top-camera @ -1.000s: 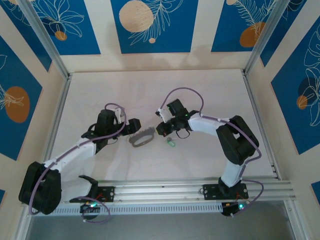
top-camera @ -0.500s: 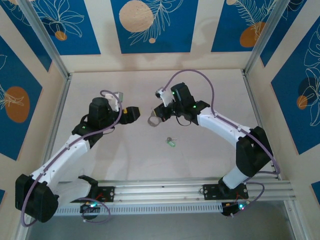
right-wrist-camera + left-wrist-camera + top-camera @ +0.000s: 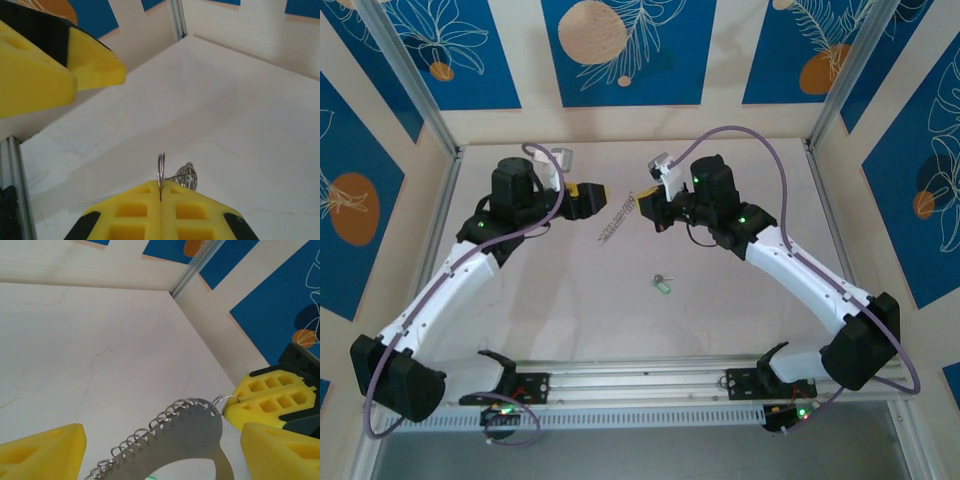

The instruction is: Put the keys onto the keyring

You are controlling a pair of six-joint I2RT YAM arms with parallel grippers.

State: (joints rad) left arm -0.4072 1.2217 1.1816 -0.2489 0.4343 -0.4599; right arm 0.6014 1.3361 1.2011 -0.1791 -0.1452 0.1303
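Right end effector (image 3: pixel 646 211) outstretched mid-table, pinched on keyring (image 3: pixel 617 220)

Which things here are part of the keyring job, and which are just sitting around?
Job: keyring, pinched by right gripper; green-headed key on the table; open left gripper.
Just there: blue patterned wall panels; metal rail.

A robot test cell in a lab is indicated: a pale counter (image 3: pixel 570 320) is enclosed by blue-patterned wall panels (image 3: pixel 660 60) and aluminium posts (image 3: pixel 406 75), with robot arms (image 3: pixel 450 290) bolted to a metal rail (image 3: pixel 640 380).
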